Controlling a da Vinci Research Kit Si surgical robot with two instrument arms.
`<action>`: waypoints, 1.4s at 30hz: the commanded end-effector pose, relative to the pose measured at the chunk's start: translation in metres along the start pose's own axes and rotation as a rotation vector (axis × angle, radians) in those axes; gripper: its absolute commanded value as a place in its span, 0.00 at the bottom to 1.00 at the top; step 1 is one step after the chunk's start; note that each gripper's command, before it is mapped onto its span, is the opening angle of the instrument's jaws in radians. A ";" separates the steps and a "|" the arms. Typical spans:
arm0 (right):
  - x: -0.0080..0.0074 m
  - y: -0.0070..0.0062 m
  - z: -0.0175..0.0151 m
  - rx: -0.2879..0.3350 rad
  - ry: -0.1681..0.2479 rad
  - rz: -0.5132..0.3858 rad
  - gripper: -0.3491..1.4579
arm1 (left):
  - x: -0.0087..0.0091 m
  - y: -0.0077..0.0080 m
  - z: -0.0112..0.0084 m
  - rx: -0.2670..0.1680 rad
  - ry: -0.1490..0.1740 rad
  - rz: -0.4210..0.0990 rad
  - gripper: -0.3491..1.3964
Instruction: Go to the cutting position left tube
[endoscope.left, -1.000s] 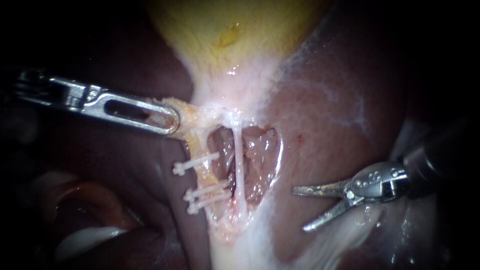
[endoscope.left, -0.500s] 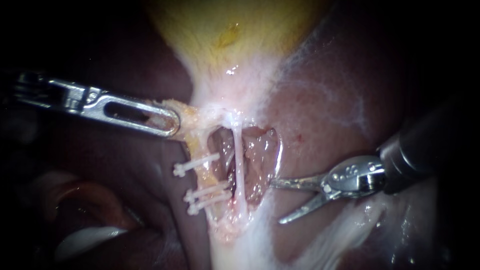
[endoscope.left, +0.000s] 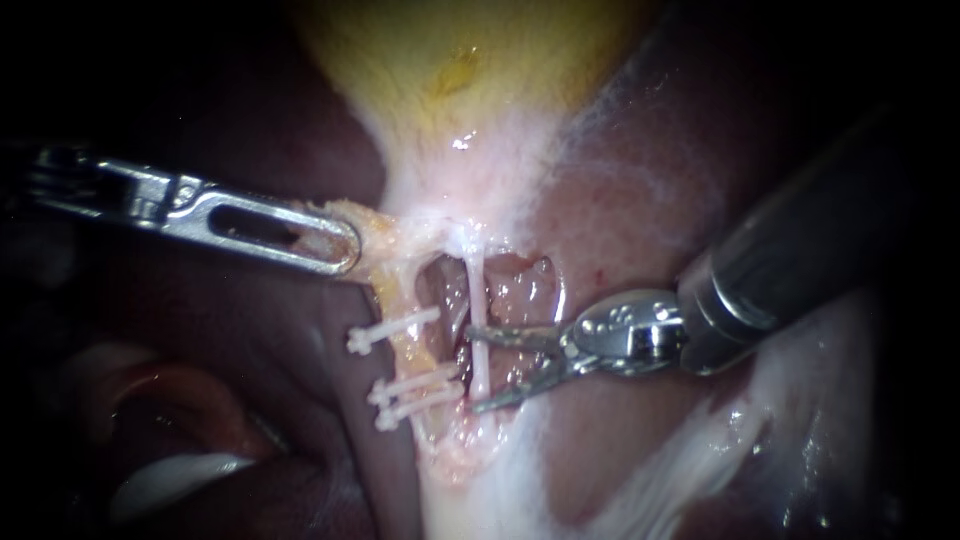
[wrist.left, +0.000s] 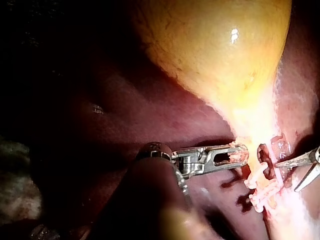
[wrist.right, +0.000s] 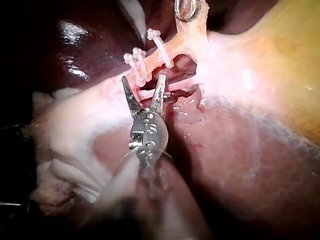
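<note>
The left tube (endoscope.left: 405, 350) is yellowish and carries three white clips (endoscope.left: 415, 390). My right instrument (endoscope.left: 475, 367) has thin blades that stand open. They straddle the thin white right tube (endoscope.left: 478, 300), and their tips end just right of the clipped tube. In the right wrist view the open blades (wrist.right: 144, 87) point at the clips (wrist.right: 142, 60), with a white strand crossing between them. My left instrument (endoscope.left: 330, 245) has slotted jaws shut on fatty tissue at the gallbladder neck. In the left wrist view, the left instrument (wrist.left: 230, 156) holds that same tissue.
The yellow gallbladder (endoscope.left: 470, 70) lies above the tubes, with dark red liver (endoscope.left: 640, 200) around it. A raw window (endoscope.left: 520, 300) opens between the tubes. White membrane (endoscope.left: 640, 480) spreads under the right instrument's shaft.
My right instrument has moved left across the liver into the window, and its open blades now straddle the thin white tube. The left instrument and the clips have not moved.
</note>
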 end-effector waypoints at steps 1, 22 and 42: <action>0.0001 0.0001 0.0002 0.007 -0.001 0.017 0.88 | 0.0000 0.0000 0.0000 0.000 0.000 0.000 0.00; 0.0005 0.0011 0.0036 0.083 -0.012 0.143 0.81 | 0.0001 -0.0002 0.0000 -0.001 -0.001 0.000 0.00; 0.0020 0.0027 0.0063 0.163 0.069 0.192 0.84 | 0.0001 -0.0002 0.0001 -0.001 -0.001 0.000 0.00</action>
